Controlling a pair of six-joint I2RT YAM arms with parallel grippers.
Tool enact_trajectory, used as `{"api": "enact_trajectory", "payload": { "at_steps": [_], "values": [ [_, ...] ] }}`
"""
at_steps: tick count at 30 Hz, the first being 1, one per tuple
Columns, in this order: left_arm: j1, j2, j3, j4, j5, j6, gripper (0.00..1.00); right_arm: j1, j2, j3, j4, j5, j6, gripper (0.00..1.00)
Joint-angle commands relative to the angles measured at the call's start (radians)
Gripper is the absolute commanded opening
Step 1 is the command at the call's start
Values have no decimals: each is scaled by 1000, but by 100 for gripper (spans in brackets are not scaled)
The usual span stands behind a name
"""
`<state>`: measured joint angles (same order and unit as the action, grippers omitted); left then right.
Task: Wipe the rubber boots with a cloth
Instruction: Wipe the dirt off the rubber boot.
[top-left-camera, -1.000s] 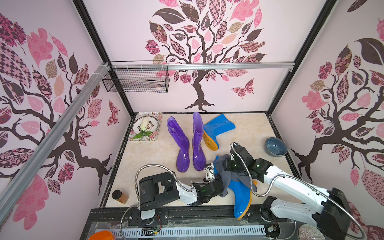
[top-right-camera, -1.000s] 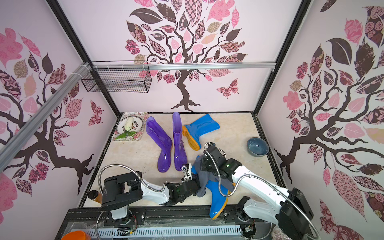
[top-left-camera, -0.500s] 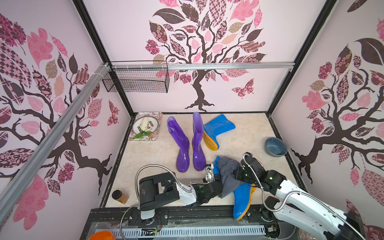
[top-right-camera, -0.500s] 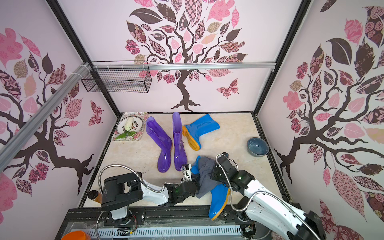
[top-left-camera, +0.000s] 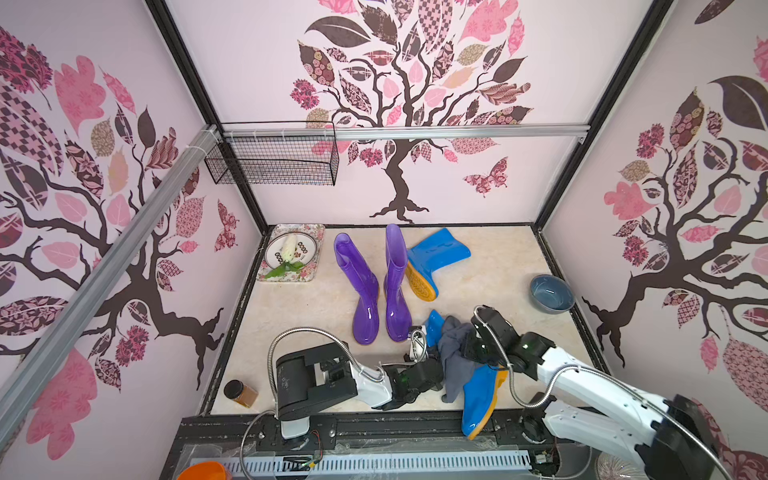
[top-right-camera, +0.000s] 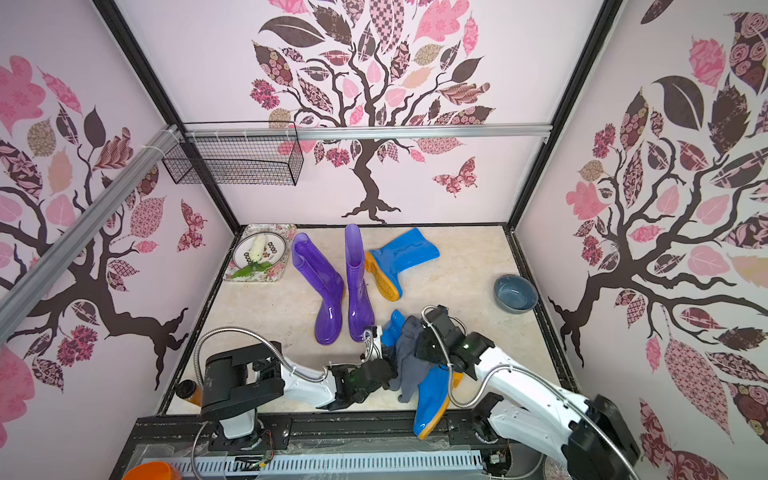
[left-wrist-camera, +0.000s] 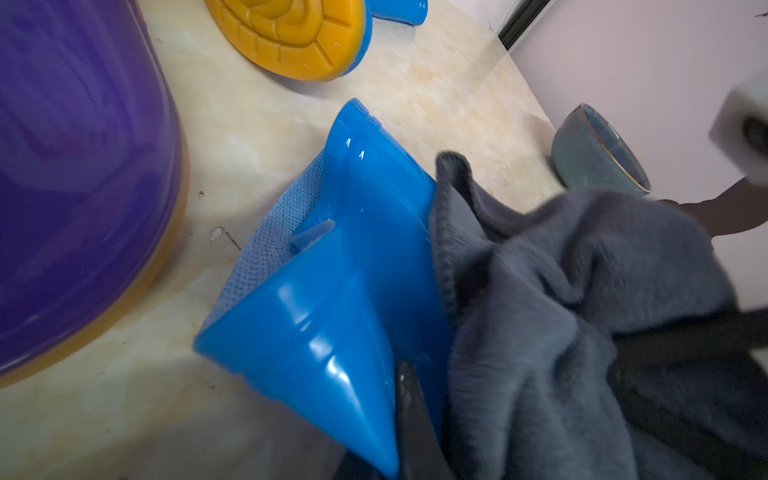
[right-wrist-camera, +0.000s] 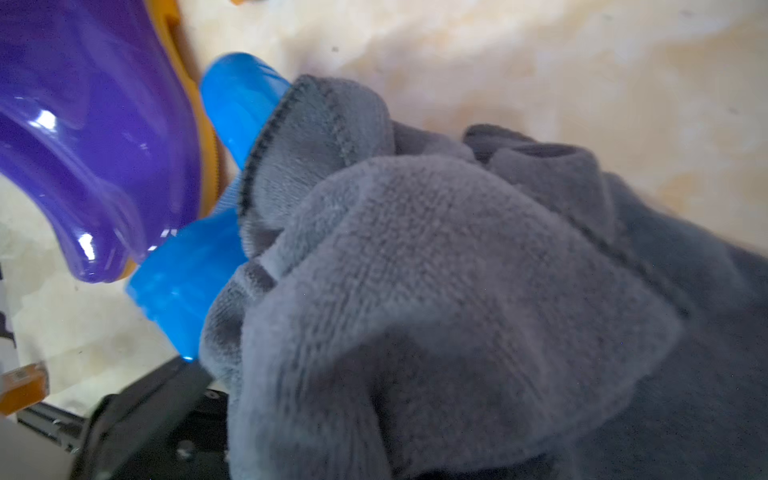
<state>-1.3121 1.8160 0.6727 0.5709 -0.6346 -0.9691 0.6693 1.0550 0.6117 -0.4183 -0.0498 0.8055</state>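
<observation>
nearest the front rail, the near blue boot (top-left-camera: 478, 395) lies on its side on the marble tabletop (top-left-camera: 478, 282), orange-yellow sole edge facing right and its foot overlapping the black rail in both top views. the grey-blue cloth (top-left-camera: 455, 357) is draped in a bunch over the middle of its shaft, with one end hanging down on the left side.

the left gripper (top-left-camera: 432, 368) reaches in low from the left. its jaws are together, pinching the cuff of the near blue boot; in the left wrist view one dark finger (left-wrist-camera: 409, 407) lies against the flattened rim. the right gripper (top-left-camera: 469, 353) comes in from the right with its jaws closed on the cloth. the right wrist view is filled with gathered terry, which hides the fingers.

a small amber jar (top-left-camera: 241, 392) with a dark lid stands near the front left corner.

just past the near blue boot's cuff, a purple boot (top-left-camera: 395, 291) stands upright, toe toward the front, and a second purple boot (top-left-camera: 363, 299) stands just beside it on the left. behind them on the right, the far blue boot (top-left-camera: 436, 253) lies on its side, its sole facing the purple pair.

a round grey-blue bowl (top-left-camera: 550, 293) sits by the right wall. a floral tray (top-left-camera: 309, 274) with a plate (top-left-camera: 309, 249) sits in the far left corner. a wire basket (top-left-camera: 274, 162) hangs on the back wall.
</observation>
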Motion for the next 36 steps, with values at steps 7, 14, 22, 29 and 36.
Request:
{"api": "enact_trajectory", "payload": {
  "at_steps": [7, 14, 22, 29, 36],
  "values": [
    [-27, -57, 18, 11, -25, 54, 0, -94, 158, 195, 116, -101, -121, 0],
    [-26, -61, 22, 18, -31, 122, 0, -213, -152, 55, -198, 95, 40, 0],
    [-26, -60, 48, 20, -48, 205, 0, -213, -241, 180, -366, 175, 78, 0],
    [-24, -41, 90, 28, -27, 279, 0, -213, -99, 114, -62, -58, -42, 0],
    [-36, -37, 129, 7, -50, 352, 0, -214, 213, 205, 199, -483, -196, 0]
  ]
}}
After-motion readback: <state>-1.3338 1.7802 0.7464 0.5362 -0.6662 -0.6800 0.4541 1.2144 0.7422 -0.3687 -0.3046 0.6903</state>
